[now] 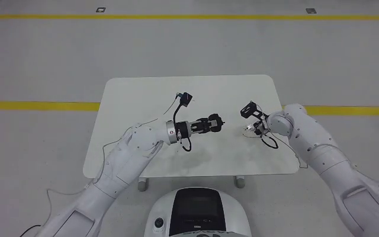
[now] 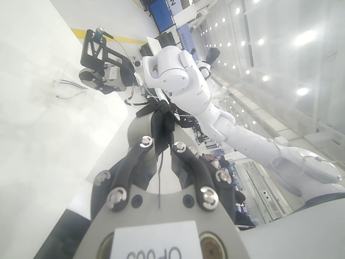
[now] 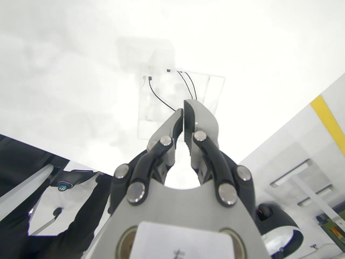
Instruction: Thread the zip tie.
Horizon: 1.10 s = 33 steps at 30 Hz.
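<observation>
The left arm (image 1: 127, 160) and right arm (image 1: 320, 148) wear smooth white shells with thin cables alongside. The left gripper (image 2: 161, 110) and right gripper (image 3: 183, 114) share grey plates, black linkages, silver screws and white labels.

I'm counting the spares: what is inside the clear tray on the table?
Three black zip ties lie in the clear tray. The shut right gripper covers one end of each, so whether it pinches one cannot be seen.
</observation>
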Tool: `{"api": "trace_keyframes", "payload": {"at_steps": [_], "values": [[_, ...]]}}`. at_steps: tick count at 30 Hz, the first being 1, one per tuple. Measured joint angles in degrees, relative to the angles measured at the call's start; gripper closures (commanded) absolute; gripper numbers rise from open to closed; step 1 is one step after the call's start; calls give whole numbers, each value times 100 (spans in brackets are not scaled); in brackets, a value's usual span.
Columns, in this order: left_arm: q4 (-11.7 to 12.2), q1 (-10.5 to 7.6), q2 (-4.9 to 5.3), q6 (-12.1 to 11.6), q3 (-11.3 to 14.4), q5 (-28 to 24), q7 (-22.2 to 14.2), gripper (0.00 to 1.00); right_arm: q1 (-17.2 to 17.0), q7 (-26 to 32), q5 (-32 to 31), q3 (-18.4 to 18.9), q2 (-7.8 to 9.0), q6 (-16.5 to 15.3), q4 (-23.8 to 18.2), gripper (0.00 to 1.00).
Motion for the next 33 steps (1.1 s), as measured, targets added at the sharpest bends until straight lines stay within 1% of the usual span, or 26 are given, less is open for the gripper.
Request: {"api": "trace_keyframes", "payload": {"at_steps": [5,10,27,29,32,33], "values": [[0,0,0,0,0,0,0,100,126,98,139,-304,-83,1,123,100],[0,0,0,0,0,0,0,100,265,126,400,-639,-84,1,166,100],[0,0,0,0,0,0,0,100,799,-143,1357,-1869,124,1,123,100],[0,0,0,0,0,0,0,100,869,-187,1449,-2007,149,1,117,100],[0,0,0,0,0,0,0,100,977,-253,1429,-2192,179,1,184,100],[0,0,0,0,0,0,0,100,1002,-279,1421,-2240,182,1,212,95]]}}
